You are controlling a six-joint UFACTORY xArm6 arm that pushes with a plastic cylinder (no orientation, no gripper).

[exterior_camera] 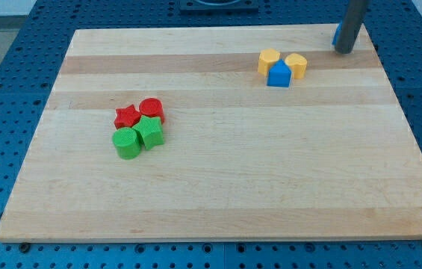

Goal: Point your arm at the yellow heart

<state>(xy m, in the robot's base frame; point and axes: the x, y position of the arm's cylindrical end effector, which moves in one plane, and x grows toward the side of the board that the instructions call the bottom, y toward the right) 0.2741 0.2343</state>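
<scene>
My tip (343, 51) rests on the wooden board (218, 194) near its top right corner. Two yellow blocks lie to the tip's left: one with rounded lobes, which looks like the heart (296, 64), and a more angular one (269, 60). The heart-like block is about a block's width from the tip and apart from it. A blue block with a pointed top (278, 75) sits just below and between the two, touching them. Another blue block (337, 33) is mostly hidden behind the rod.
At the view's left middle there is a tight cluster: a red star (127, 116), a red cylinder (151, 110), a green star (149, 131) and a green cylinder (127, 143). A blue perforated table surrounds the board.
</scene>
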